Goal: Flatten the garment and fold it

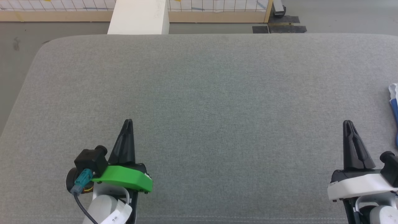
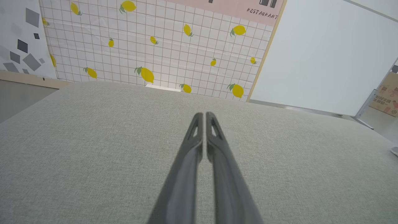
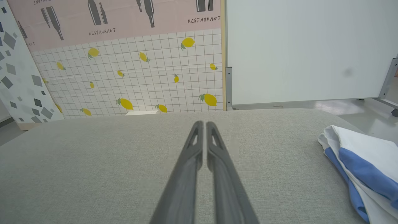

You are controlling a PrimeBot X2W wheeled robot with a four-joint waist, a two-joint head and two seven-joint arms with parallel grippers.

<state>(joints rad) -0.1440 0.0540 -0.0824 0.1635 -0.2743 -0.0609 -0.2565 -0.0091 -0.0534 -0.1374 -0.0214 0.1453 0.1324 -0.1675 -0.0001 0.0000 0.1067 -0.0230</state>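
The garment (image 3: pixel 360 161) is a folded stack of white and bright blue cloth at the right side of the right wrist view. A sliver of the garment (image 1: pixel 394 99) also pokes in at the head view's right edge. Its chest print is hidden. My right gripper (image 1: pixel 347 122) hovers shut over bare grey fabric, to the left of the cloth and apart from it; the right gripper (image 3: pixel 204 123) holds nothing. My left gripper (image 1: pixel 128 120) is shut and empty at the lower left, far from the garment. The left gripper (image 2: pixel 204 114) points across the bare surface.
The grey fabric-covered table (image 1: pixel 199 93) spans the head view, with rounded far corners. A white block (image 1: pixel 140 17) stands beyond its far edge. A lemon-patterned wall panel (image 2: pixel 149 49) and a white board (image 3: pixel 311 49) rise behind the table.
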